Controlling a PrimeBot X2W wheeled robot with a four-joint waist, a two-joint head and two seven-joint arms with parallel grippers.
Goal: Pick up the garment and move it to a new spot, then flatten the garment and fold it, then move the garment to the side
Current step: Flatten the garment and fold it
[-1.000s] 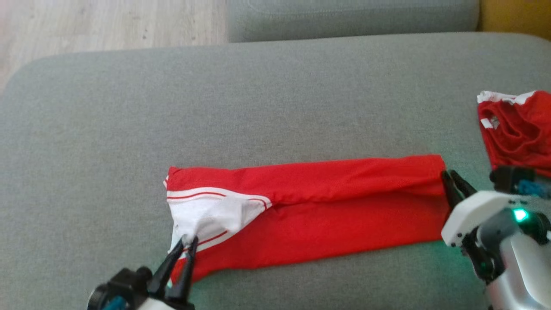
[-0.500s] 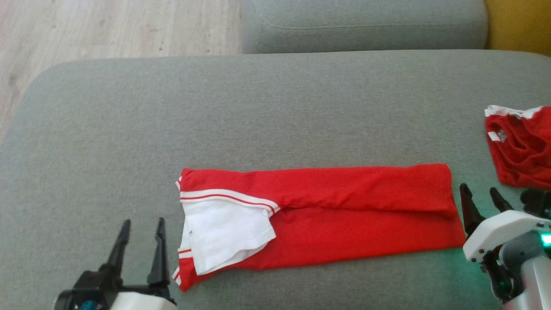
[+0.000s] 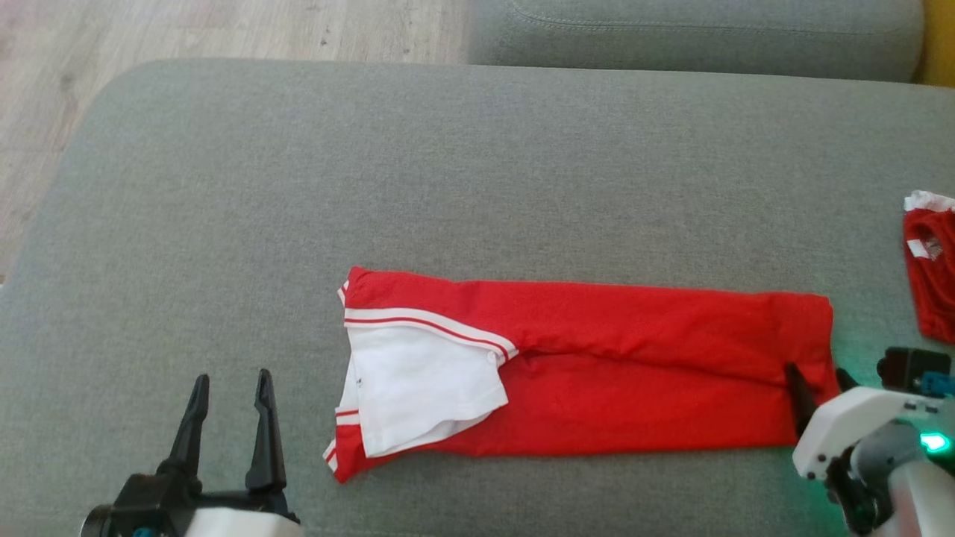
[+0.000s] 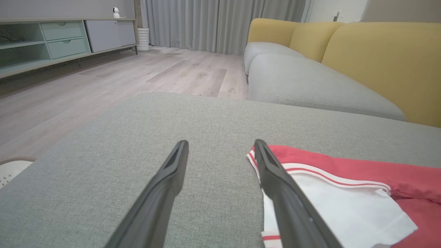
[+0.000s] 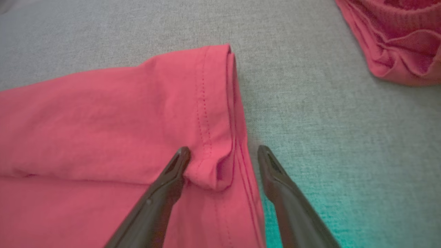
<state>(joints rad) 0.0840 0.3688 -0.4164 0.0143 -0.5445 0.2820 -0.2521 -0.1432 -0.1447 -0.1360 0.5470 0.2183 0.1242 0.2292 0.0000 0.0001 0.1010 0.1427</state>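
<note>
Garment (image 3: 634, 335) forms long red rectangle (white sleeve (image 3: 425, 388)) on woven cushion (image 3: 298, 186).

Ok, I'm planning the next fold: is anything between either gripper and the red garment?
Nothing visible is. The left gripper stands open beside the garment's white-sleeved end, with bare grey cushion between them. The right gripper's open fingers straddle its hem. A second red garment lies apart at the right.

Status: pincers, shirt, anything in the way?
Left pincer open, beside the sleeve end. Right pincer open, astride the hem. Red T-shirt folded lengthwise, flat on grey cushion. Second red garment off right, apart.
</note>
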